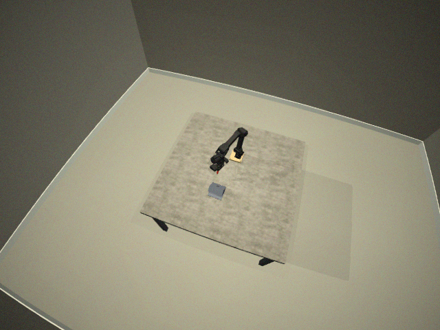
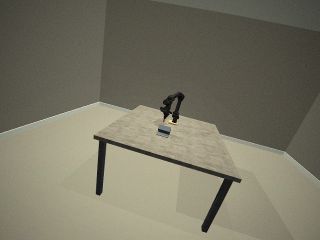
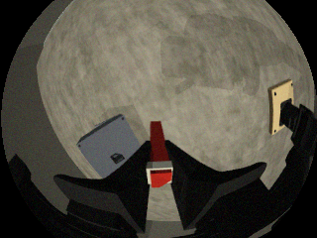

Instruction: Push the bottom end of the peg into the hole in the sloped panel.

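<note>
1 red peg (image 1: 217,172) (image 2: 163,120) (image 3: 158,141), clamped in the gripper (image 1: 217,171) (image 2: 164,118) (image 3: 158,145) mid-frame, could jam at the hole (image 1: 218,185) (image 3: 117,158), lower left in the wrist view, if twisted.

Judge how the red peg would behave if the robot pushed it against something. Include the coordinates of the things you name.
The red peg (image 1: 217,172) (image 2: 163,120) (image 3: 157,141) looks stiff: it runs straight out from the fingers with no visible sag. Its slim, long shape suggests it could tilt in the grip if pushed off-line. Its flat-looking sides make rolling less likely than for a round rod.
</note>
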{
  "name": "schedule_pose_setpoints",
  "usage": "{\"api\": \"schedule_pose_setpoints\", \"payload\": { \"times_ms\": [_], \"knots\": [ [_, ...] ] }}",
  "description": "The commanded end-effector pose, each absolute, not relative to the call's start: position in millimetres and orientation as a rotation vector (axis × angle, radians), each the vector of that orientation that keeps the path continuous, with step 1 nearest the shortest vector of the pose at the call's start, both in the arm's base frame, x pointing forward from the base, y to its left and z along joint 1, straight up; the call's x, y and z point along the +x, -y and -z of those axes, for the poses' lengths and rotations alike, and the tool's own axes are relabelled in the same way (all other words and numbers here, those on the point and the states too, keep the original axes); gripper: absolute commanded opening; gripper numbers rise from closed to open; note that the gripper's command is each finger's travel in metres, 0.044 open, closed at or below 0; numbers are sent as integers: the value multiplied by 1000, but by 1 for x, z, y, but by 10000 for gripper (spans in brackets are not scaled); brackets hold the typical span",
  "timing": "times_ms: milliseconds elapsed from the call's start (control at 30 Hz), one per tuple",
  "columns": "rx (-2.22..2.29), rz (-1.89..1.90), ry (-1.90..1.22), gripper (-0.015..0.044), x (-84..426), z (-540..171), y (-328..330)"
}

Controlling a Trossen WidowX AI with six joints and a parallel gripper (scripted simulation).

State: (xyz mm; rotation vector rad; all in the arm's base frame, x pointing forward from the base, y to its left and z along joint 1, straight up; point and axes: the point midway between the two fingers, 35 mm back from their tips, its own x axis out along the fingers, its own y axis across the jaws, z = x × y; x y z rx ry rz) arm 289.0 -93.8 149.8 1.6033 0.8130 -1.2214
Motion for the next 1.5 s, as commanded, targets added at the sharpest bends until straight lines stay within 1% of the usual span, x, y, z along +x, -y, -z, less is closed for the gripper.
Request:
{"api": "schedule_pose_setpoints", "payload": {
  "times_ms": [0,1467],
  "knots": [
    [1571,1177,-829,0,289,-151,92],
    [1220,812,-925,0,295,-156,82]
  ]
}}
